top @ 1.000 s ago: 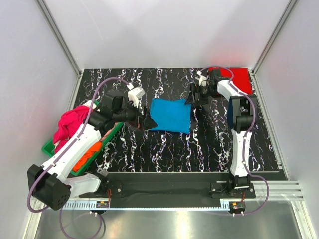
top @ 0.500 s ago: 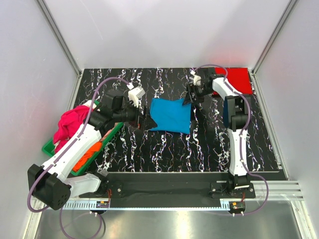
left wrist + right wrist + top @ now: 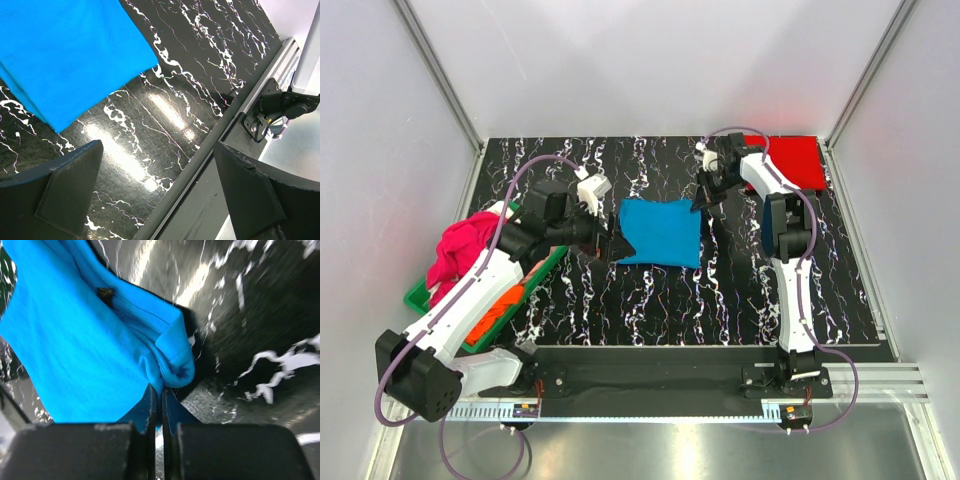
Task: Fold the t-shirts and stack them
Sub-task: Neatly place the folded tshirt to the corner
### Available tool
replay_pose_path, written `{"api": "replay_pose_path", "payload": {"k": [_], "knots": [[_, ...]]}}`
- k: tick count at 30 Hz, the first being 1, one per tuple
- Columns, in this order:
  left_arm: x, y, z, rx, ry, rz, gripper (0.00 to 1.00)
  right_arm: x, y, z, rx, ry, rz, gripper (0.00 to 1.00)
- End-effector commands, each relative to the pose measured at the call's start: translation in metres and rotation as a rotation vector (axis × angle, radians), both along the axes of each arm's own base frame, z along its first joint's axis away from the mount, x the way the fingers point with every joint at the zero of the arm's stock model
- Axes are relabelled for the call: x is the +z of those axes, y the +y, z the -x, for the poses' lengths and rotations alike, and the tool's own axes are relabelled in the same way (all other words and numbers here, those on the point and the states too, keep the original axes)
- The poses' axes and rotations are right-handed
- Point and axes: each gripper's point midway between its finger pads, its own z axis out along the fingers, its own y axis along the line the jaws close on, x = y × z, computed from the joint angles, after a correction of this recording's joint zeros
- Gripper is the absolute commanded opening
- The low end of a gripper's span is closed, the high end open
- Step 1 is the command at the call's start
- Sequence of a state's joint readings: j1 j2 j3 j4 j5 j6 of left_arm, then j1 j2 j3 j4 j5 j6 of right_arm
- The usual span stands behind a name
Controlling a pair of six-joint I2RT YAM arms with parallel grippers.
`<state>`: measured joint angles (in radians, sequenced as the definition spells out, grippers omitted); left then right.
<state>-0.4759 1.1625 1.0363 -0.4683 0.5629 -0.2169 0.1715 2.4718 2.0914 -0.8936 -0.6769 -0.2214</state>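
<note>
So compared with a second ago, the right arm swings its elbow a bit toward the far left, and the right fingers (image 3: 704,200) have closed on the blue t-shirt's far right corner. The left arm and the left fingers (image 3: 611,246) sit exactly where they were. The blue t-shirt (image 3: 662,232) barely shifts either; it's in the middle of the counter (image 3: 650,310), folded into a rough square and lying mostly flat. Only its far right corner is bunched up. In the right wrist view the right fingers (image 3: 172,412) are clamped tight on that corner, and you can see several layers of blue t-shirt (image 3: 85,340) and a hem curling over just above the tips. In the left wrist view the left fingers (image 3: 70,190) are spread wide with nothing between them, just bare counter (image 3: 165,115), and the blue t-shirt (image 3: 65,55) edge lies just ahead of them. The red t-shirt (image 3: 795,162) is folded flat in the far right corner. Over on the left, the pink t-shirt (image 3: 465,245) is heaped in the green basket (image 3: 545,268), with the orange t-shirt (image 3: 498,308) crumpled beside it.
</note>
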Motion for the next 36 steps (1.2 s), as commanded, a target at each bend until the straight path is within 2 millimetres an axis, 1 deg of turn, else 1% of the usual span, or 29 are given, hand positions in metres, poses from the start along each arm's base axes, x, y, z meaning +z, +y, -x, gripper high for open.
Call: {"api": "replay_pose_path", "payload": {"k": [1,3,4,7,9,12,13,14,16,17,18,19,21,22,23,25,26,30,32,36], "knots": [[0.012,-0.003,-0.003,-0.021,-0.059,0.036,0.99,0.072,0.003,-0.03,0.003,-0.22,0.02,0.0],[0.011,-0.003,-0.003,-0.019,-0.059,0.036,0.99,0.086,0.0,-0.033,-0.006,-0.261,0.044,0.0],[0.012,-0.003,-0.002,-0.019,-0.062,0.037,0.99,0.097,-0.002,-0.035,-0.01,-0.29,0.055,0.0],[0.012,-0.003,-0.003,-0.017,-0.063,0.036,0.99,0.107,-0.011,-0.037,-0.029,-0.325,0.107,0.0],[0.011,-0.003,-0.002,-0.02,-0.058,0.037,0.99,0.107,-0.02,-0.039,-0.045,-0.336,0.15,0.0],[0.011,-0.004,-0.002,-0.022,-0.056,0.038,0.99,0.112,-0.032,-0.041,-0.066,-0.361,0.219,0.0],[0.011,-0.004,-0.003,-0.021,-0.053,0.038,0.99,0.116,-0.036,-0.042,-0.069,-0.378,0.239,0.0],[0.011,-0.004,-0.002,-0.022,-0.053,0.038,0.99,0.117,-0.042,-0.044,-0.082,-0.39,0.276,0.0],[0.01,-0.004,-0.002,-0.022,-0.053,0.038,0.99,0.127,-0.051,-0.049,-0.095,-0.428,0.317,0.0],[0.01,-0.004,-0.002,-0.022,-0.053,0.038,0.99,0.129,-0.058,-0.051,-0.109,-0.441,0.352,0.0],[0.01,-0.004,-0.002,-0.02,-0.052,0.036,0.99,0.133,-0.062,-0.053,-0.113,-0.455,0.37,0.0],[0.01,-0.004,-0.002,-0.022,-0.052,0.037,0.99,0.141,-0.069,-0.056,-0.121,-0.483,0.395,0.0],[0.009,-0.004,-0.003,-0.021,-0.049,0.038,0.99,0.146,-0.079,-0.059,-0.14,-0.5,0.421,0.0],[0.009,-0.004,-0.002,-0.025,-0.047,0.038,0.99,0.154,-0.082,-0.061,-0.144,-0.52,0.427,0.0],[0.009,-0.004,-0.001,-0.026,-0.045,0.038,0.99,0.157,-0.093,-0.064,-0.166,-0.525,0.443,0.0],[0.006,-0.004,-0.001,-0.025,-0.038,0.037,0.99,0.166,-0.103,-0.066,-0.187,-0.548,0.467,0.0],[0.006,-0.005,-0.001,-0.027,-0.038,0.037,0.99,0.169,-0.116,-0.069,-0.206,-0.556,0.496,0.0],[0.003,-0.004,-0.003,-0.021,-0.029,0.03,0.99,0.182,-0.141,-0.079,-0.229,-0.601,0.549,0.0],[0.001,-0.005,-0.004,-0.02,-0.026,0.026,0.99,0.185,-0.152,-0.083,-0.234,-0.614,0.57,0.0],[-0.004,-0.005,-0.004,-0.018,-0.014,0.019,0.99,0.187,-0.186,-0.093,-0.267,-0.623,0.648,0.0]]}}
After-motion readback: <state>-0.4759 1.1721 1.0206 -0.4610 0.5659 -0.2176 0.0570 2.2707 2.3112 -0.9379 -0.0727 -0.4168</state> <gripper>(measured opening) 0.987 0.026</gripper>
